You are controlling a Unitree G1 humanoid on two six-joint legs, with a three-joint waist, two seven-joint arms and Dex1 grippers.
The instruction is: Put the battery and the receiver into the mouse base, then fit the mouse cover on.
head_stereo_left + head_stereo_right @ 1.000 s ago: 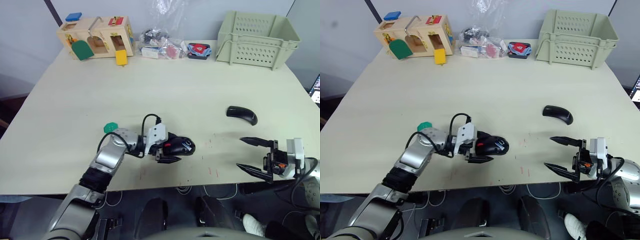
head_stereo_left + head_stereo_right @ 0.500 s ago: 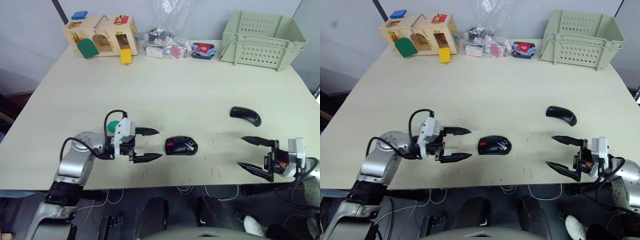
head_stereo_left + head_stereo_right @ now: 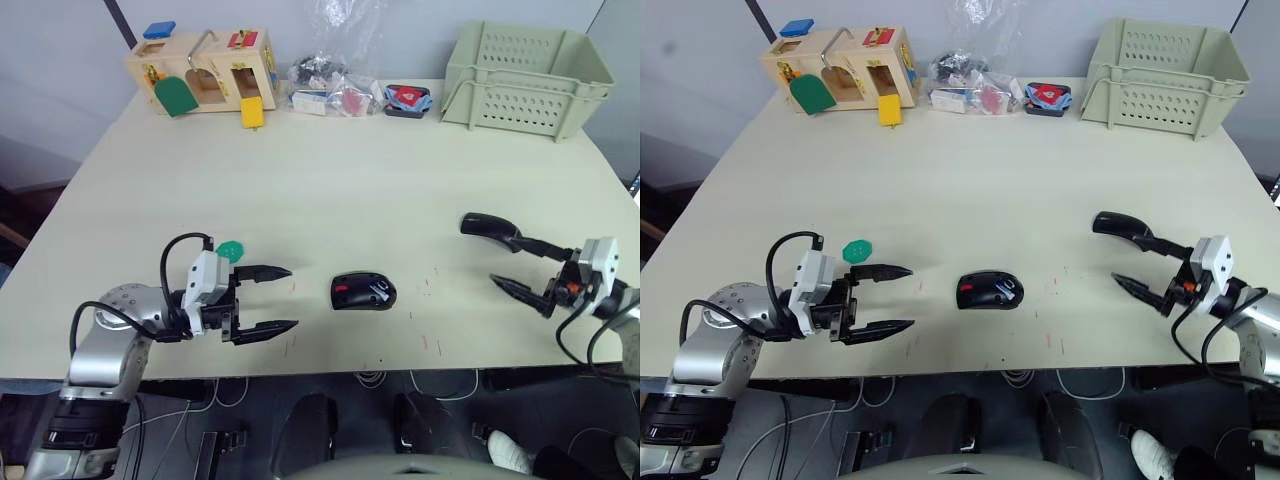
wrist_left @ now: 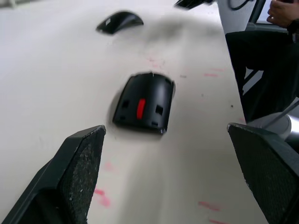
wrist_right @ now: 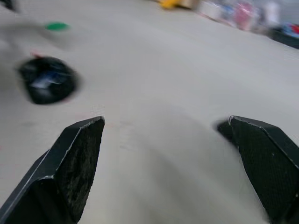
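Presently, stock of the bench [image 3: 330,190] at this moment:

Mouse base [image 3: 363,292]: lay flat near the middle of the near half of the bench, uncovered, small red strip and small white parts facing up. Touched by neither gripper. Whether the battery and the receiver already sat in the cavity could not be told; no loose battery or receiver was seen on the bench beside it.

Mouse cover [image 3: 481,224]: black arched shell, lay to the right of the base and a little farther back, well apart from it. Not yet fitted.

Left gripper [image 3: 270,299]: hung low over the bench to the left of the base, fingers spread and empty, pointing toward the base with a clear gap between. A green disc [image 3: 230,250] lay just behind it.

Right gripper [image 3: 512,265]: near the right edge, fingers spread and empty; the far finger's tip reached up to the cover, contact not certain. In the right wrist view the cover showed as a dark patch just beside one finger.

Unrelated items along the far edge: wooden latch box [image 3: 200,72], clear bag of small parts [image 3: 327,85], pale green crate [image 3: 527,64].

Judged progress: the loading steps could not be confirmed; fitting the cover remained outstanding, and the right gripper looked placed to pick it up.
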